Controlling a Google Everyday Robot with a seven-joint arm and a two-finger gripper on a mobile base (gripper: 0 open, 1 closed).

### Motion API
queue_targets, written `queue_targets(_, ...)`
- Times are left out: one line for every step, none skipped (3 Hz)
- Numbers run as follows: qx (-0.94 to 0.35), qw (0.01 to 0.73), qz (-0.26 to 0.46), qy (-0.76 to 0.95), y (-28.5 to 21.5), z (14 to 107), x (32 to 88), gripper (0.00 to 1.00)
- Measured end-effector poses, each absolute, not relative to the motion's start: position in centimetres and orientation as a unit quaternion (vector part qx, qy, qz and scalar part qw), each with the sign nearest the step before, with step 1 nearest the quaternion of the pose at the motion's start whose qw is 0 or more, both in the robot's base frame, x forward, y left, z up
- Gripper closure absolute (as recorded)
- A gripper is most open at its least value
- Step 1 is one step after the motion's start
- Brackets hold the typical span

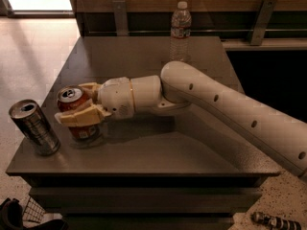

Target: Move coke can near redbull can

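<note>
The coke can point(76, 110), short and red with a silver top, stands upright on the grey table point(192, 152) near its front left. My gripper point(72, 103) reaches in from the right and is shut on the can, one tan finger in front and one behind it. The redbull can point(34, 127), taller and silver-grey, stands at the table's front left corner, a short gap to the left of the coke can.
A clear plastic water bottle point(179, 31) stands at the back middle of the table. A wall with metal brackets runs behind. The table's left edge drops to tiled floor. Dark objects lie on the floor at bottom left and bottom right.
</note>
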State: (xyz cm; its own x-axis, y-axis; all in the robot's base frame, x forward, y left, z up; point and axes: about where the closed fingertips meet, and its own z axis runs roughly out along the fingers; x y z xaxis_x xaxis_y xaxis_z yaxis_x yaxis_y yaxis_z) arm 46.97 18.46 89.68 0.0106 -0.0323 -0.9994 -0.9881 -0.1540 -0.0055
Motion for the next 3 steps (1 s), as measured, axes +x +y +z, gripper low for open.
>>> queue_targets(-0.553,0.448,0.531,0.460,18.66,89.71,46.40,0.83)
queue_targets(-0.554,0.446,0.532,0.459,18.86,89.76,46.23,0.59)
queue_targets(-0.556,0.445,0.533,0.457,19.11,89.84,46.02,0.28)
